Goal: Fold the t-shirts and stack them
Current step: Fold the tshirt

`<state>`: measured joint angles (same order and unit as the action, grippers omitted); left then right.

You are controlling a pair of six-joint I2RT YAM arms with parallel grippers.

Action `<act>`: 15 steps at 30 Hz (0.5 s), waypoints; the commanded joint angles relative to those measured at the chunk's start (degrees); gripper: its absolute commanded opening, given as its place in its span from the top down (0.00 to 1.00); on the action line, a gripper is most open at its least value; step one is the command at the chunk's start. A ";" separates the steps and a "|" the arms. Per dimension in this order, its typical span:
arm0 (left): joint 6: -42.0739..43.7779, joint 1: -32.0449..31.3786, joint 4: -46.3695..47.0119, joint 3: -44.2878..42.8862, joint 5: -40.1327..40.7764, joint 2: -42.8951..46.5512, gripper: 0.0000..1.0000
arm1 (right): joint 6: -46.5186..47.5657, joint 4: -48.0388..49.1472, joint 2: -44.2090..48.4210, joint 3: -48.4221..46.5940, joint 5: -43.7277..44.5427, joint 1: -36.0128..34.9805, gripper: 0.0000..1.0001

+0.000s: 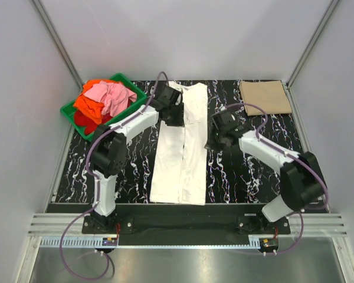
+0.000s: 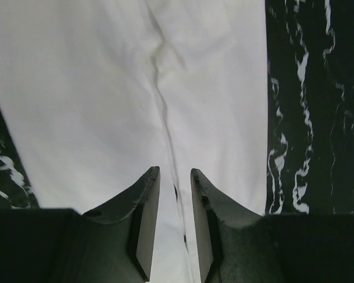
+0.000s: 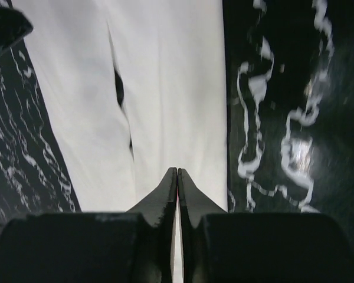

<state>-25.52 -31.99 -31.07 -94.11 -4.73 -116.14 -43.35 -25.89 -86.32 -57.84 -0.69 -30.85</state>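
Far left on my top cam: green crate (image 1: 69, 111) sits at the far-left corner of the table (image 1: 242, 177), tilted vs. the table edge. 3 tees are heaped in it, unfolded: pink tee (image 1: 113, 95) on top, orange tee (image 1: 87, 105) under and to its left, red tee (image 1: 82, 121) lowest, at the near side.

Next, the left gripper (image 1: 173, 112) is reached out over the far half of the white tee (image 1: 180, 162). On its wrist cam the 2 fingers (image 2: 146, 194) are spread a little, a narrow gap between them, nothing in it. The cloth (image 2: 94, 88) lies below, and its lengthwise crease runs under the gap.

The white tee is at table centre, laid as a long strip running near to far, both sides folded in to meet along a middle seam.

Right of it, the right gripper (image 1: 214, 134) is low at the strip's right edge, approx. mid-length. On the wrist cam its fingertips are pressed together (image 3: 177, 171) over the cloth (image 3: 171, 88), just inside that edge. I can't tell if any fabric is nipped between them.

Far right: tan tee (image 1: 265, 97), folded flat into a rectangle at the far-right corner, well apart from both arms.
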 commanded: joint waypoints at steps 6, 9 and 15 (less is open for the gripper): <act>-1.11 5.09 0.92 -9.95 -2.21 -10.50 0.67 | 12.15 2.60 -25.27 -26.42 2.09 8.08 1.00; -0.41 5.44 0.66 -12.85 -1.42 -13.93 0.67 | 11.19 2.51 -33.52 -33.20 0.87 9.58 1.00; -1.73 6.59 0.57 -15.67 -0.80 -19.03 0.67 | 10.83 2.51 -43.12 -40.59 -1.95 13.01 1.00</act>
<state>-26.72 -25.93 -30.44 -107.42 -5.63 -132.62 -33.65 -23.07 -126.85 -94.50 -1.37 -19.66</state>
